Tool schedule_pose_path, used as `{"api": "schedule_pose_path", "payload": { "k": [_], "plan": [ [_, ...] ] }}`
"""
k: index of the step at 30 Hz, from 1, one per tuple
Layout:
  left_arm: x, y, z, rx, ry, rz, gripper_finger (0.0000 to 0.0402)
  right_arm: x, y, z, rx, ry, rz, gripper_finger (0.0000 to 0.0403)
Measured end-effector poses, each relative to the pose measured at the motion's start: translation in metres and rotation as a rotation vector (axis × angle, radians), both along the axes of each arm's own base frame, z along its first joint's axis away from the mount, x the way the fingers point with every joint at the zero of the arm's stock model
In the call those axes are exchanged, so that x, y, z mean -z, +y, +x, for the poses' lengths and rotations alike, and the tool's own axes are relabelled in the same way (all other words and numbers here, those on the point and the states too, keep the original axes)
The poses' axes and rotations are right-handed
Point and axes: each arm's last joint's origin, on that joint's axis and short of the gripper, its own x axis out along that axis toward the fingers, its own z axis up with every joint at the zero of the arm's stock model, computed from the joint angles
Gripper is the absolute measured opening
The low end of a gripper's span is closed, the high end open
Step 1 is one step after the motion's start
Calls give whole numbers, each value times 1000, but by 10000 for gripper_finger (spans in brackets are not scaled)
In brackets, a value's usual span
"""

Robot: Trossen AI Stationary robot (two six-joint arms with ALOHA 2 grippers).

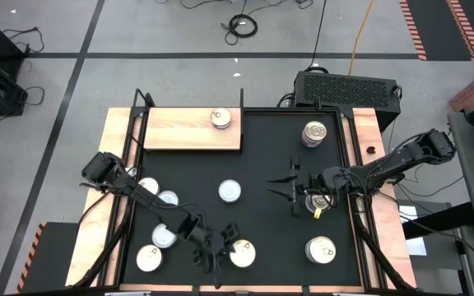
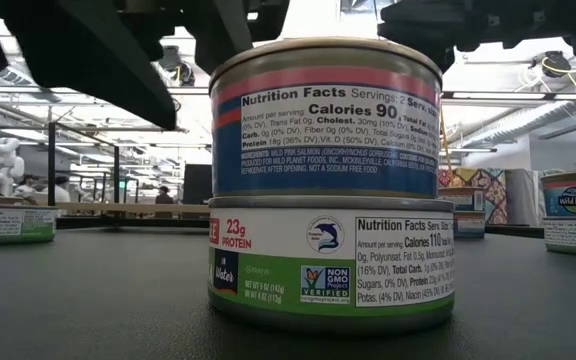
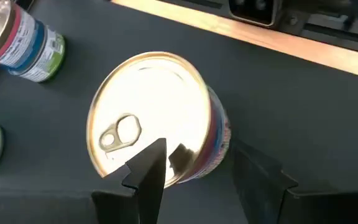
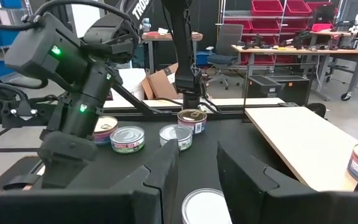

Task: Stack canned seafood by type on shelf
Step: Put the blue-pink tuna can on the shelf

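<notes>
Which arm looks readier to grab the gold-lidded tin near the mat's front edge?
Left. The left claw is open right at the gold-lidded tin, with a finger on either side. The right claw hovers open mid-mat, well away from it.

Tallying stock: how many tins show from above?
10 tins: one on the shelf, one back right, one mid-mat, one beneath the right arm, one front right, five by the left arm. Stacks may hide others.

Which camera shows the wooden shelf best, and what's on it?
The high view: the whole shelf shows at the table's back left, with one tin on it. The right wrist view shows only part of the board with a tin at the frame edge. The low view barely shows it.
</notes>
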Motion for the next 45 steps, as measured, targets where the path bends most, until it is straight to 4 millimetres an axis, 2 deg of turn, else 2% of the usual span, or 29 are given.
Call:
{"api": "schedule_pose_path", "payload": {
  "k": [7,21,28,36,45],
  "plan": [
    [0,1,0,12,-17,43,163,0,0,0,0,1,-21,105],
    [-1,1,1,10,-41,63,12,0,0,0,1,0,-23,105],
    [-4,1,-1,1,-40,69,3,0,0,0,1,0,-23,105],
    [-39,0,-7,-60,-147,81,1,0,0,0,1,1,-23,105],
    [-76,33,-29,-328,-123,142,0,0,0,0,1,1,-23,105]
  ]
}}
